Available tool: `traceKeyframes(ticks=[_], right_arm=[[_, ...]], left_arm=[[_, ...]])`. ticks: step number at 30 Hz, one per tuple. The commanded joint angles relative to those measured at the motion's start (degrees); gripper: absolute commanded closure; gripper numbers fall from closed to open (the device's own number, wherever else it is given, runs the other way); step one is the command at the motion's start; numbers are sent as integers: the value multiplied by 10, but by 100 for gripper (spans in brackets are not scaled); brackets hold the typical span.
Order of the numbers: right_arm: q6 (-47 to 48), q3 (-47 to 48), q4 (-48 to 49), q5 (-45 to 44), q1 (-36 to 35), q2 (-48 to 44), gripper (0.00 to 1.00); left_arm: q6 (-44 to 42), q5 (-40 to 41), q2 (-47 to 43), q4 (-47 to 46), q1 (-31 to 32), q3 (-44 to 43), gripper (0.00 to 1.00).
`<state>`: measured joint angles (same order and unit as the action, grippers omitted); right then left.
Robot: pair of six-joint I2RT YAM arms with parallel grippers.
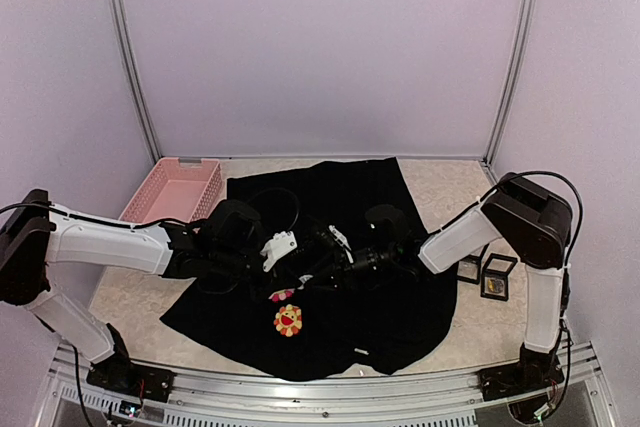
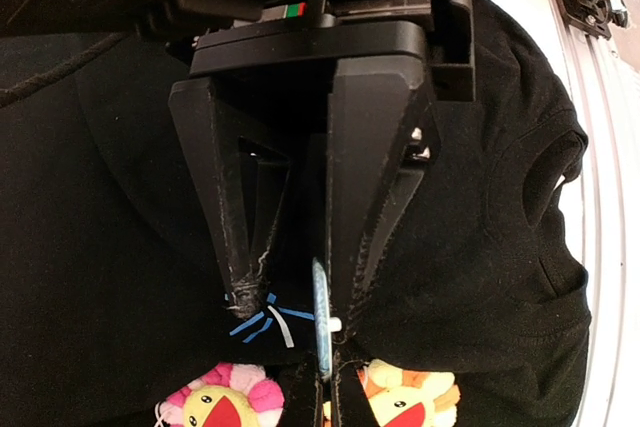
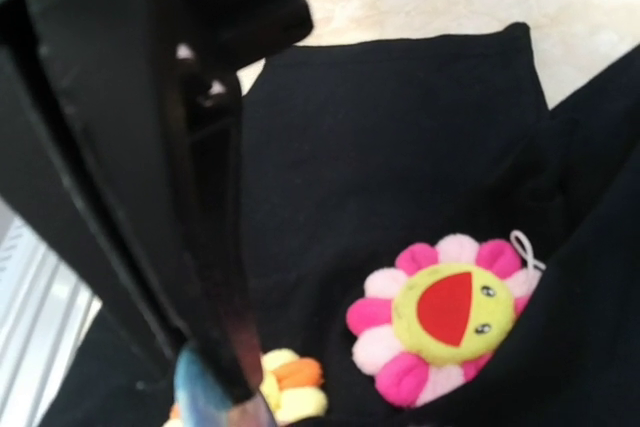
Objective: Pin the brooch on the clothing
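The clothing (image 1: 340,197), a black T-shirt, lies spread on the table with an orange flower (image 1: 288,320) on it. My left gripper (image 1: 298,265) meets my right gripper (image 1: 318,269) over its middle. In the left wrist view the right gripper is part open just above a blue starburst (image 2: 262,322). The brooch (image 2: 320,312) stands edge-on beside it, pale blue, its pin stub pointing at the cloth. The left gripper's thin fingers (image 2: 347,402) pinch its lower end. In the right wrist view the brooch (image 3: 197,397) shows blurred behind one finger (image 3: 200,277).
A pink flower patch (image 3: 445,317) and the orange one (image 3: 290,387) sit close under the brooch. A pink basket (image 1: 175,192) stands at the back left. Small black boxes (image 1: 498,275) lie at the right by the right arm. A metal rail (image 1: 330,392) runs along the near edge.
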<state>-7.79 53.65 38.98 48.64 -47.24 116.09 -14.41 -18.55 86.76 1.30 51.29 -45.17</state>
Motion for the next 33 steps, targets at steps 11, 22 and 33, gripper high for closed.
traceKeyframes(ticks=[11,22,33], right_arm=[[-67,-7,32,-56,33,2,70],[-30,-26,16,-30,33,-25,59],[-3,-20,-153,-167,60,-99,55]], left_arm=[[-17,-27,3,12,14,-7,100],[-11,30,7,9,16,-11,100],[-94,214,43,104,120,-71,89]])
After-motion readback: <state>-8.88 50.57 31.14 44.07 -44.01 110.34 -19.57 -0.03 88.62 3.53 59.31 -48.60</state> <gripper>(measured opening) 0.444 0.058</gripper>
